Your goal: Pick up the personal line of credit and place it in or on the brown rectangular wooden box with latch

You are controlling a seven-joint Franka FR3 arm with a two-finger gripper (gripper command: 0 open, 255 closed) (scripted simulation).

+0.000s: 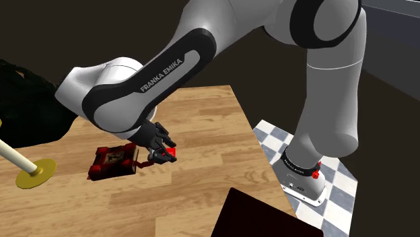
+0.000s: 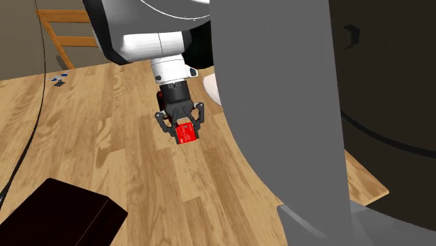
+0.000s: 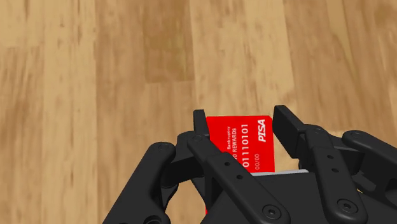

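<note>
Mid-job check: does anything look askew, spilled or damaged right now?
Nothing stands out. The pincer clasps the red card over the wooden table, and the dark red box sits flat on it nearby, nothing spilled or broken.

Wooden table (image 1: 208,134) with dark box (image 1: 113,160), yellow disc (image 1: 35,175)

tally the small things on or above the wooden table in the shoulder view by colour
red: 1, the card clasped in the end effector
dark red and black: 1, the box
yellow: 1, the disc with a pale handle
near-black: 1, the block
total: 4
</note>
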